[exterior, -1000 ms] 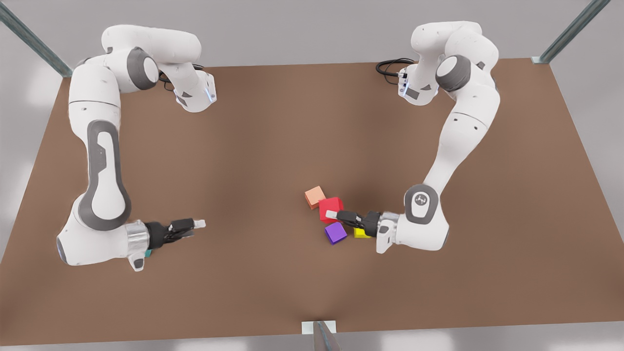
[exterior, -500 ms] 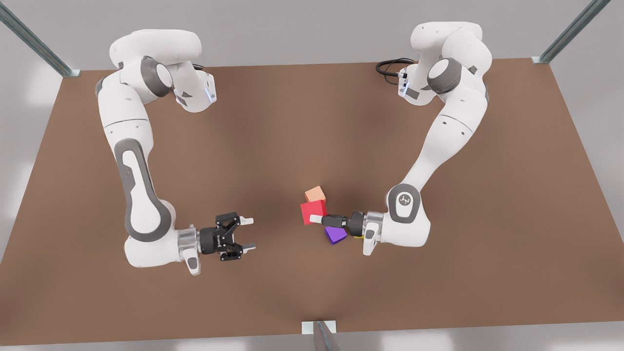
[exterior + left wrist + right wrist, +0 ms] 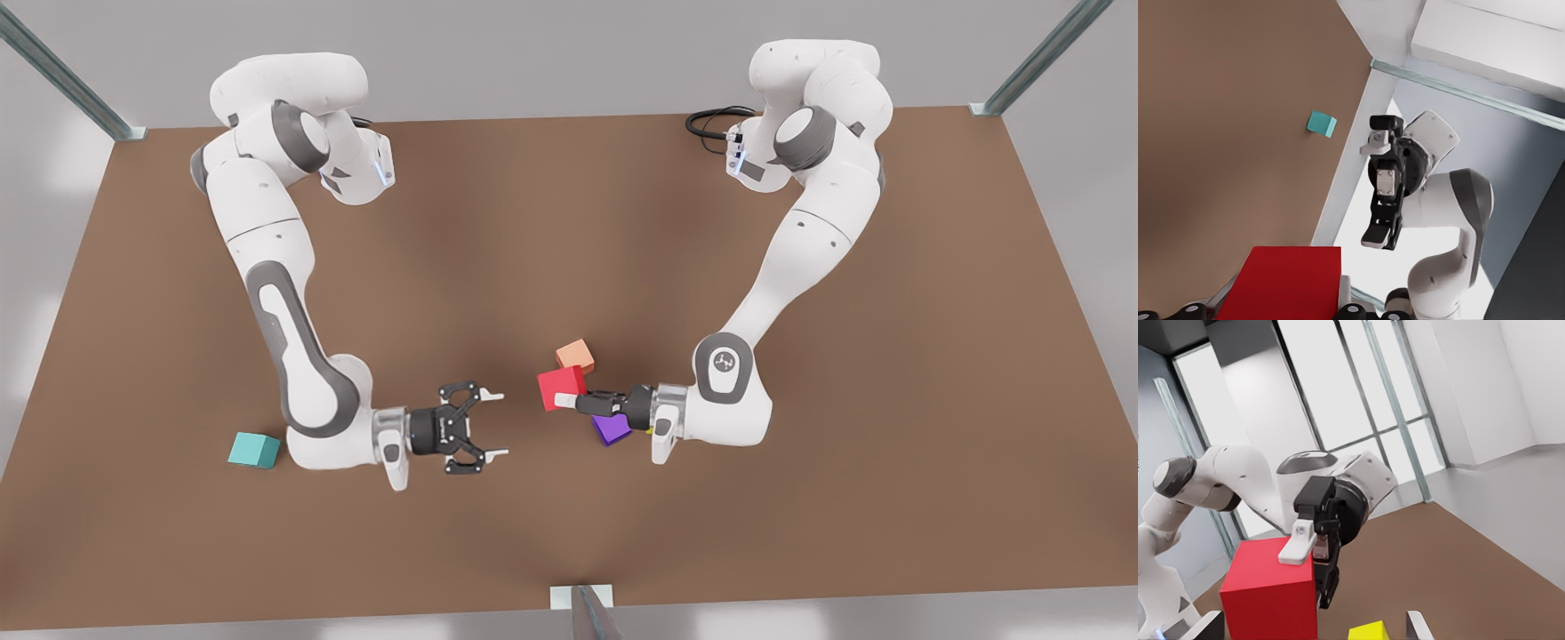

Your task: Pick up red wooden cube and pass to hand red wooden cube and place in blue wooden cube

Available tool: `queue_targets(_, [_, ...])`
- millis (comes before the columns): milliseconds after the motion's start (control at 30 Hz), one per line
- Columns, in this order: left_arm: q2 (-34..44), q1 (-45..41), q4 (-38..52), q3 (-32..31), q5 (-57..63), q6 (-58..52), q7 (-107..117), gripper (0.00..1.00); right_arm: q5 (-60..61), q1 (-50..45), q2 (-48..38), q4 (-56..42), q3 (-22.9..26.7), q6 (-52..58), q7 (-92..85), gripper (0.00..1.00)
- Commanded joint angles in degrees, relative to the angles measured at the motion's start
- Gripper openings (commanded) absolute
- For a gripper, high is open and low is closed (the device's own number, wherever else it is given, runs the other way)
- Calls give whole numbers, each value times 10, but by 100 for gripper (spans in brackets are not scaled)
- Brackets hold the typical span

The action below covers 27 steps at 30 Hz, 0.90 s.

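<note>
Front view gave us the whole brown tabletop (image 3: 533, 222) with an arm on each side. The left pincer (image 3: 562, 400), on the arm at the front view's right, was pinching the red wooden cube (image 3: 560, 386), its fingers pressed against the cube's sides. We saw the cube held out sideways towards the middle of the tabletop, and we could not tell from this view whether it was clear of the surface. The right pincer (image 3: 500, 425), on the arm at the front view's left, faced it with its white-tipped fingers spread wide. It was near the red cube and apart from it, with bare tabletop between them.

The blue wooden cube (image 3: 254, 450) sat on the tabletop beside that arm's lower link, well apart from the red one. A salmon cube (image 3: 575, 356) lay just beside the red cube on its far side. A purple cube (image 3: 610, 429) was partly hidden under the left pincer's wrist.

In the left wrist view we saw the red cube close at the frame's edge, the spread pincer beyond it, and the blue cube small on the brown surface. The right wrist view showed us the red cube gripped by a white fingertip (image 3: 1297, 547), with a yellow cube (image 3: 1368, 631) on the tabletop nearby
</note>
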<state>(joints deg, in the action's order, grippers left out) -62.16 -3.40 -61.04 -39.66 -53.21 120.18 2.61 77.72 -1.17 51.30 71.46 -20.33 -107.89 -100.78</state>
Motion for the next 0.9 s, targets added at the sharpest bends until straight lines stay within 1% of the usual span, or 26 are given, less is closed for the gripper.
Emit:
queue_targets(0, [1,1,0,-2,-3,5,8,67,24,3,-5,17,-8,-7,-303,100])
queue_targets(33, [1,0,0,-2,-3,5,8,67,33,3,-8,30,-11,-7,-310,100])
queue_targets(467, [-2,0,0,-2,-3,6,8,67,70,-14,-6,48,-11,-12,-311,100])
queue_targets(733, [-3,0,0,-2,-3,16,7,67,89,-14,-8,73,-25,-13,-315,100])
queue_targets(867, [-2,0,0,-2,-3,16,8,67,100,-22,-4,73,-25,-31,-314,100])
